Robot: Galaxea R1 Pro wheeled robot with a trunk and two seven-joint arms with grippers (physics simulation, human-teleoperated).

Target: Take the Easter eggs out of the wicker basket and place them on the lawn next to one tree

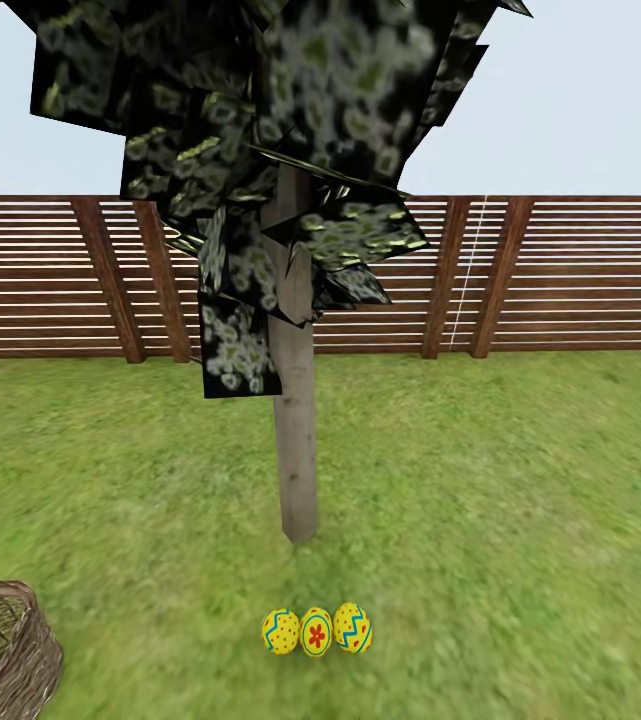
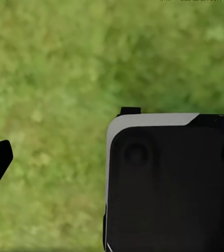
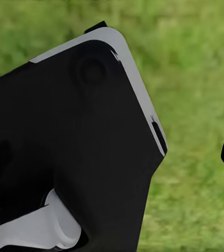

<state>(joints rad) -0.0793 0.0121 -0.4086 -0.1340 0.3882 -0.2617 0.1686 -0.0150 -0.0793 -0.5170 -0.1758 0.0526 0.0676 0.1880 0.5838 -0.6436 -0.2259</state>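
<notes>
eggs [image 1: 317, 630]: three in a touching row on the lawn [image 1: 520, 520], just near of the tree [image 1: 297, 470]
basket [image 1: 5, 650]: near left, well apart from the eggs; inside hidden
grippers: cannot tell whether either is apart or together; wrist views show dark robot body over grass
step: likely final check; judged done if the basket is empty, so look in before leaving
care: back away without nudging the row

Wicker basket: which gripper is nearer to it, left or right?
Cannot tell. The wicker basket lies at the head view's lower left, the robot's left side; both wrist views look at lawn, fixing neither gripper's position.
</notes>
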